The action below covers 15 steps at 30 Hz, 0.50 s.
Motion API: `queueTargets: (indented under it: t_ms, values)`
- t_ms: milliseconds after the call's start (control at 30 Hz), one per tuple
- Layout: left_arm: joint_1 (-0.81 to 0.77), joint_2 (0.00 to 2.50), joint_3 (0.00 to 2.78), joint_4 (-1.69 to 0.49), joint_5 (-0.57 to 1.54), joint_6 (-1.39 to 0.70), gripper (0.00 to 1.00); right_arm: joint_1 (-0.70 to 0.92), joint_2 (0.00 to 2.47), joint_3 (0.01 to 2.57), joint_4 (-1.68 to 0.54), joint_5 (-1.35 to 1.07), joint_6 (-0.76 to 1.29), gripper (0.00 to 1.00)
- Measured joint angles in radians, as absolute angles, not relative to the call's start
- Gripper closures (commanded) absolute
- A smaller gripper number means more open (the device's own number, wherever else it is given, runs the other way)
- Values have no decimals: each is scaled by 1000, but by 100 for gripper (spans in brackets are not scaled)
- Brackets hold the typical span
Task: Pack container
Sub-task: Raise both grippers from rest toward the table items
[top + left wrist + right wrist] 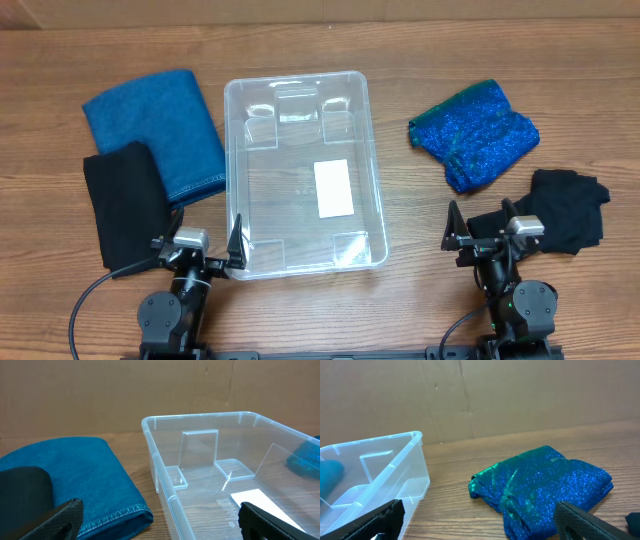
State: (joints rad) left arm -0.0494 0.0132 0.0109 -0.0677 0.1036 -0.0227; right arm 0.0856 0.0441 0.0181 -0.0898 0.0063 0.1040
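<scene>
Centrally on the wooden table (420, 300) sits the clear container (290, 205), a white label (332, 188) on its bottom. Left of it lie a folded blue denim cloth (155, 130) and a black cloth (125, 205). Right of it lie a sparkly blue-green fabric (475, 135) and a black garment (565, 210). The left gripper (197, 242) hovers at the container's near left corner, the right gripper (488, 232) off its near right. Both have jaws spread, holding nothing.

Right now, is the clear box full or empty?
Empty: the box shows only its white label on a bare bottom; nothing else lies inside.
</scene>
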Motion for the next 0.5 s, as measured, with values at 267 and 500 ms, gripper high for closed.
queueTargets:
  t_ms: [267,500]
  values:
    - [-49,13,11,-71,103,-117,0,86,46,18,-94,-27,198,0]
    - [-49,38,180,-415,71,-185,0,86,189,159,-228,-60,211,0]
